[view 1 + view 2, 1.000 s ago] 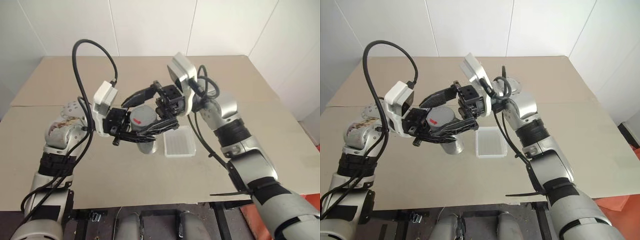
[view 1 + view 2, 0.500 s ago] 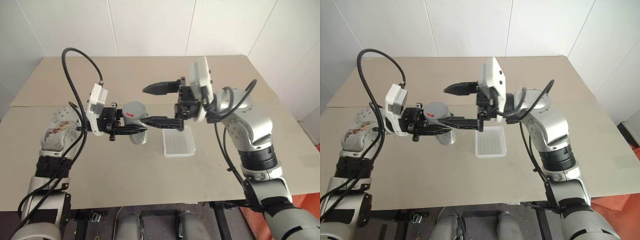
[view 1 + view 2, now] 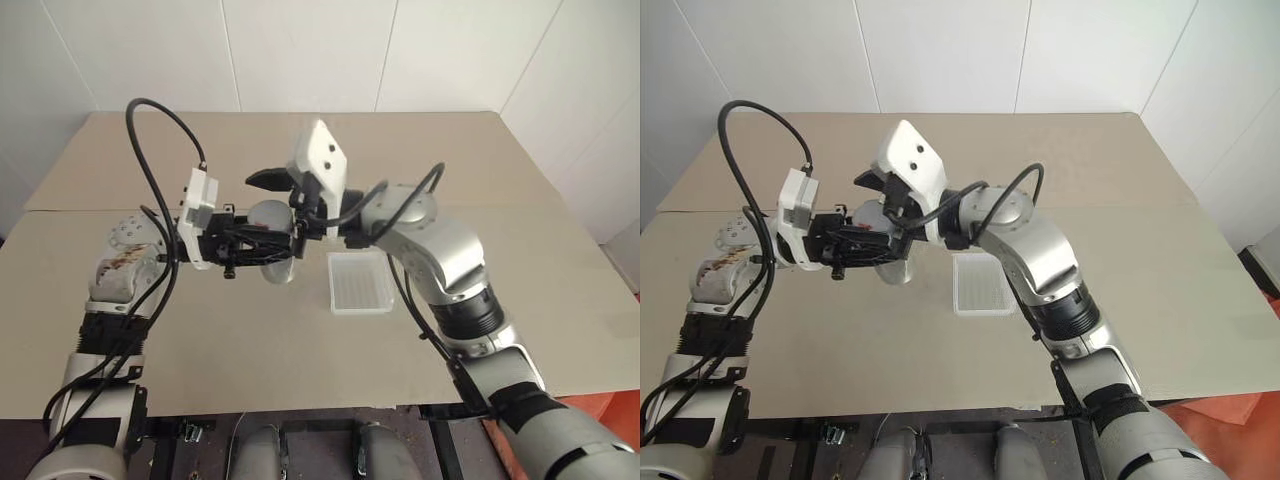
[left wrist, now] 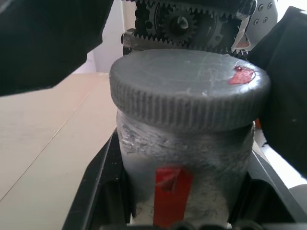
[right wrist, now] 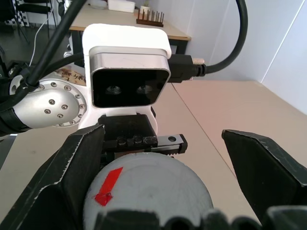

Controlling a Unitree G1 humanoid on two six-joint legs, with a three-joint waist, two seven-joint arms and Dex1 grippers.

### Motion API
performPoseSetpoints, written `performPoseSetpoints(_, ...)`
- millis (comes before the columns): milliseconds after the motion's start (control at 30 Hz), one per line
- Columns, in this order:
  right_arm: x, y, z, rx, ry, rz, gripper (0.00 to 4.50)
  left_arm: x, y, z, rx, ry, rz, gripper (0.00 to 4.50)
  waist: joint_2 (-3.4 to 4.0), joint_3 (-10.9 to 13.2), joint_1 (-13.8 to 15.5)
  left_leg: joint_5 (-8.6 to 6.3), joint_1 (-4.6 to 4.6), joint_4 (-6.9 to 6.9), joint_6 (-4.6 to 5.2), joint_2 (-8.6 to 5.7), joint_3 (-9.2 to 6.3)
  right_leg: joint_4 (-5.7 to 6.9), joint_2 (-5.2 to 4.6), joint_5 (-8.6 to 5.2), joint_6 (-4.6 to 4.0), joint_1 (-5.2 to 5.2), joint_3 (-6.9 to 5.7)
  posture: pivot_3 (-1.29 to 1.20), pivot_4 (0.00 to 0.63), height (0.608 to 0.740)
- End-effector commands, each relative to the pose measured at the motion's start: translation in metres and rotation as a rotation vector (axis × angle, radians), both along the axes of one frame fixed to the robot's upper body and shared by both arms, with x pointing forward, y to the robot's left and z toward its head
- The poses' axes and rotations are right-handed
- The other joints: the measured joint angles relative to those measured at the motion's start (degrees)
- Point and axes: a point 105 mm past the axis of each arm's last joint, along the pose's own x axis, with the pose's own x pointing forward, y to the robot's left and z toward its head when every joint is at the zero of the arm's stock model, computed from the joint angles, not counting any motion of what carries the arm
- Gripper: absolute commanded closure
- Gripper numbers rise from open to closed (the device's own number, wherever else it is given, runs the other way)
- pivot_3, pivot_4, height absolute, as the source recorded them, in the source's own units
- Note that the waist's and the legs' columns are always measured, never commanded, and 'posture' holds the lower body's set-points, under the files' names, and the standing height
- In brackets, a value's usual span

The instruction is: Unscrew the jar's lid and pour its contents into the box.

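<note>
**Overhead, both grippers crowd the jar**

Mostly hidden in the head views: the jar (image 3: 272, 268) sits behind black fingers and cable, so just its grey cap and lower silvery body show. Contents cannot be made out anywhere; the jar wall looks frosted and opaque in the left wrist view, with a red label strip on it.

Left gripper (image 3: 262, 246) points across toward the robot's right, fingers clamped on the jar body below the cap, held above the table (image 3: 200, 330). Lid (image 4: 189, 88) on the jar, grey, ribbed edge, small red mark near its rim.

Right gripper (image 5: 158, 191) faces the lid from the opposite side, fingers spread wide, one on each side of the cap, not visibly touching it.

Box (image 3: 360, 282) lies flat on the table just beside the jar, toward the robot's right, partly overlapped by the right forearm. Ribbed bottom visible.
</note>
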Motion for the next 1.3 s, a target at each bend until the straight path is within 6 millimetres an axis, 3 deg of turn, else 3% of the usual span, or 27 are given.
performPoseSetpoints(33, 0.014, -0.027, 0.014, 0.053, -0.010, -0.087, 0.03, -0.009, 0.003, 0.014, -0.004, -0.068, -0.026, 2.52, 0.00, 0.0, 0.0, 0.00, 0.00, 0.00, 0.01, 0.00, 0.00, 0.00, 0.00, 0.00, 0.00, 0.01, 0.00, 0.00, 0.150, 0.740)
performPoseSetpoints(300, 0.025, -0.078, 0.015, 0.043, -0.001, -0.125, 0.03, -0.017, 0.013, 0.014, 0.020, -0.063, -0.022, 2.52, 0.00, 0.0, -0.1, -0.02, 0.01, 0.00, 0.03, 0.02, -0.01, -0.01, 0.01, 0.00, 0.00, 0.00, 0.00, 0.00, 0.150, 0.740)
performPoseSetpoints(433, 0.035, -0.094, 0.012, 0.026, -0.001, -0.195, 0.03, -0.019, 0.016, 0.015, 0.026, -0.063, -0.020, 2.52, 0.00, 0.0, 0.1, -0.04, 0.01, 0.00, 0.06, -0.02, 0.01, -0.07, -0.05, 0.00, 0.00, 0.03, -0.01, 0.00, 0.150, 0.740)
performPoseSetpoints(533, 0.030, -0.097, 0.015, 0.040, -0.008, -0.179, 0.03, -0.019, 0.017, 0.015, 0.030, -0.061, -0.014, 2.52, 0.00, 0.0, -0.3, -0.02, 0.02, -0.05, 0.04, 0.01, 0.01, -0.06, 0.01, 0.00, 0.00, -0.03, 0.02, 0.00, 0.150, 0.740)
performPoseSetpoints(667, 0.010, -0.088, 0.016, 0.032, -0.024, -0.094, 0.03, -0.014, 0.015, 0.013, 0.018, -0.059, 0.004, 2.52, 0.00, 0.0, -0.3, -0.01, 0.02, -0.04, 0.02, 0.02, 0.01, -0.05, 0.03, 0.00, 0.00, -0.04, 0.05, 0.00, 0.150, 0.740)
performPoseSetpoints(833, -0.025, -0.060, 0.024, 0.050, -0.025, 0.076, 0.03, -0.005, 0.006, 0.011, -0.006, -0.057, 0.020, 2.52, 0.00, 0.0, 0.0, -0.02, 0.02, -0.02, 0.03, 0.02, -0.01, -0.04, 0.02, 0.00, 0.00, 0.00, 0.02, 0.00, 0.150, 0.740)
performPoseSetpoints(1000, -0.019, -0.030, 0.023, 0.023, -0.045, 0.012, 0.03, -0.002, 0.000, 0.010, -0.016, -0.059, -0.001, 2.52, 0.00, 0.0, -0.1, -0.01, 0.03, 0.00, 0.02, 0.01, -0.01, -0.03, 0.02, 0.00, 0.00, -0.01, 0.01, 0.00, 0.150, 0.740)
performPoseSetpoints(1300, -0.002, -0.016, 0.015, -0.044, -0.075, -0.081, 0.03, -0.001, 0.001, 0.013, -0.015, -0.068, -0.005, 2.52, 0.00, 0.0, -0.1, -0.02, 0.00, -0.01, 0.03, 0.00, 0.00, -0.01, 0.01, 0.00, 0.00, 0.00, 0.01, 0.00, 0.150, 0.740)
